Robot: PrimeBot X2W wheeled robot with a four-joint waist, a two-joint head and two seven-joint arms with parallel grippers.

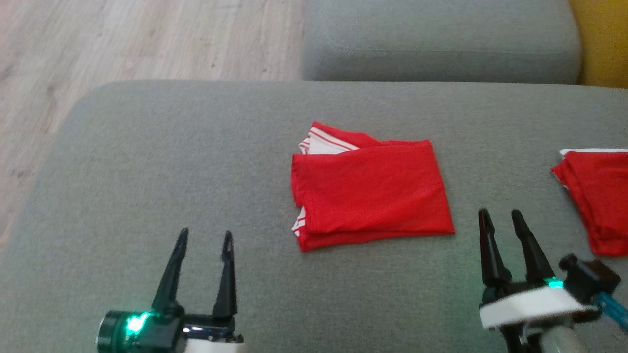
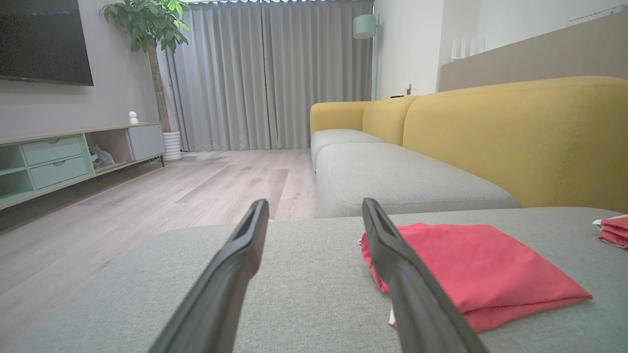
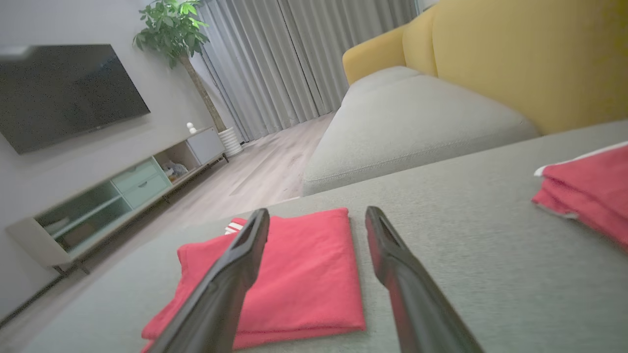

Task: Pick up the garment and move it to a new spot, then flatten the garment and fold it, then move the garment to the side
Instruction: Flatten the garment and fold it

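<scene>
Status: folded red fabric garment with white stripes (image 1: 373, 191) sits mid grey sofa cushion (image 1: 147, 171); left pincer (image 1: 206, 233) and right pincer (image 1: 500, 212) both apart, empty. Likely light, limp; layers slip, so pinch all plies at near corners

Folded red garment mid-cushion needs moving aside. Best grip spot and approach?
Probably the right-hand edge of the folded red garment: it looks like a clean fold, while loose layers and white trim show at the left. Bring the open right end effector in low from the right, pinching every layer.
</scene>
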